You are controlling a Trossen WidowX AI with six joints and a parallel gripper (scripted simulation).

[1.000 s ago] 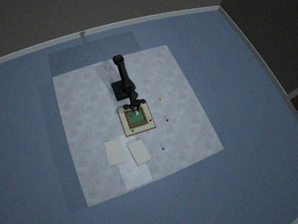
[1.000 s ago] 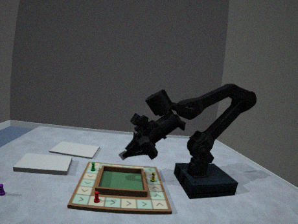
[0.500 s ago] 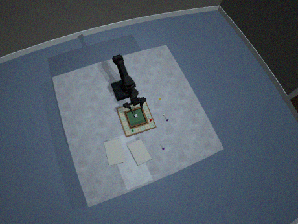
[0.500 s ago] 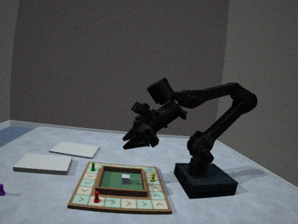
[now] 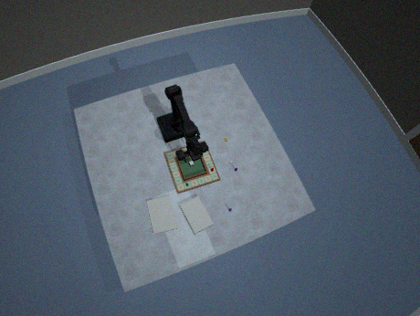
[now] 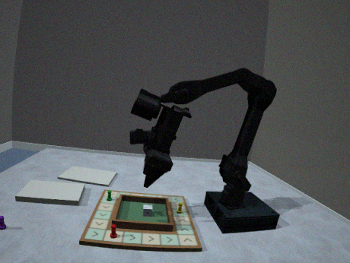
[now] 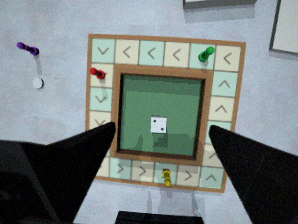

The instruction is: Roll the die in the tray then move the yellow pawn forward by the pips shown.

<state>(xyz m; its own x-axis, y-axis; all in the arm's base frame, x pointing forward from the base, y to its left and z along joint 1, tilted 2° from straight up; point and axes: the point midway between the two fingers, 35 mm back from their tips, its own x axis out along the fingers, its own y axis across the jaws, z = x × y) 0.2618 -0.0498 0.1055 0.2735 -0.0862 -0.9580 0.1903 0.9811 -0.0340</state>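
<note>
The white die [image 7: 158,125] [image 6: 147,210] lies on the green floor of the tray [image 7: 142,100] [image 6: 127,210] in the middle of the board [image 7: 151,52] [image 6: 141,239]. In the wrist view its top face shows two pips. My gripper [image 7: 161,127] [image 6: 151,182] is open and empty, and it hangs well above the tray, over the die. The yellow pawn [image 7: 167,177] [image 6: 179,207] stands on the board's edge row nearest the arm's base. The red pawn [image 7: 97,73] [image 6: 113,230] and the green pawn [image 7: 206,54] [image 6: 109,195] stand on other squares of the track.
A purple pawn [image 7: 27,48] [image 6: 1,222] and a small white disc [image 7: 38,83] lie off the board. Two pale flat cards [image 6: 49,191] [image 6: 88,175] lie beyond the board. The arm's black base [image 6: 241,214] stands close behind the yellow pawn's side.
</note>
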